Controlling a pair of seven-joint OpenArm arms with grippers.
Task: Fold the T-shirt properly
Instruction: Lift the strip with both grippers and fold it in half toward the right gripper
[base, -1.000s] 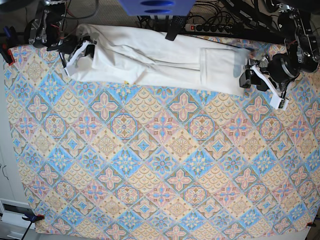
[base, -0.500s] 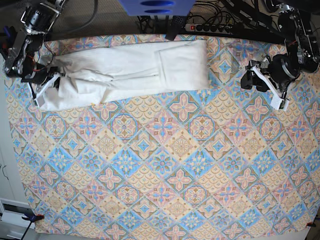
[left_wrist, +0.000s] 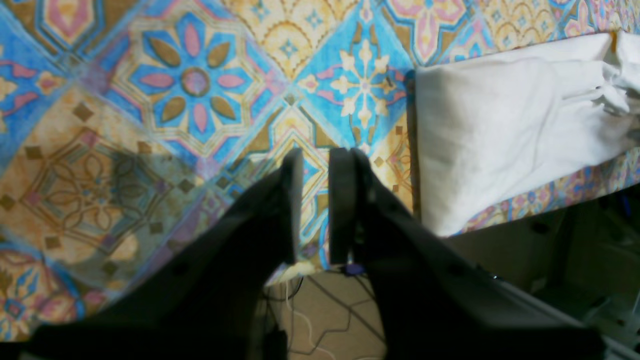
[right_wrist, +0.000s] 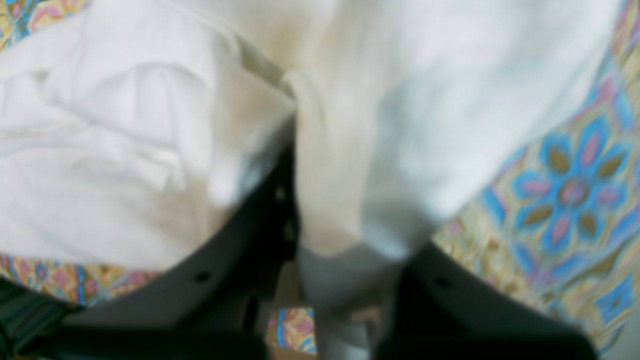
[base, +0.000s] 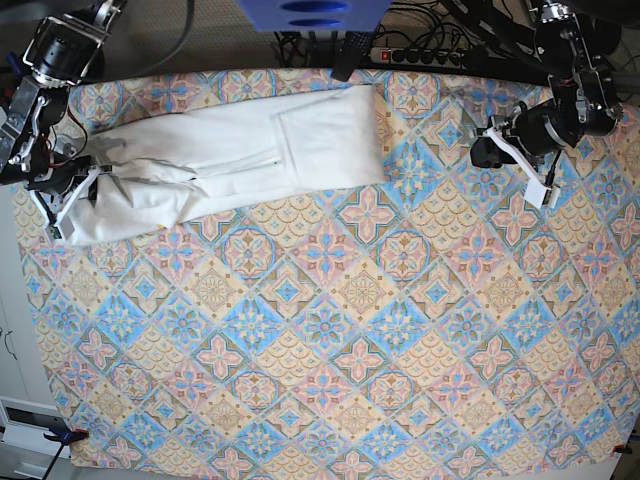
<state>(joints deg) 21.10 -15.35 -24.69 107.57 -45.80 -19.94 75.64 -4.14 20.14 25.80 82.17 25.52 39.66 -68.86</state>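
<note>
Two arms stand at the far corners of the counter (base: 330, 400) in the base view, which is covered by a patterned cloth in blue, orange and pink. The T-shirt (base: 230, 160), folded into a long white band, lies across the far left part of the counter, its left end bunched at the right tool (base: 62, 205) near the counter's left edge. The left tool (base: 500, 150) hangs over the far right part, well apart from the shirt's right end.

The left wrist view shows the left tool (left_wrist: 315, 200) with its dark fingers (left_wrist: 292, 200) nearly together, a narrow slit between them and nothing in it. The T-shirt's (left_wrist: 500, 130) squared end lies on the cloth to the right, apart from the fingers, near the counter's edge.

The right wrist view is blurred. The right tool (right_wrist: 310, 210) is clamped on a ridge of the T-shirt (right_wrist: 125, 165), white cloth rising between its dark fingers (right_wrist: 260, 210) and spreading to both sides.
</note>
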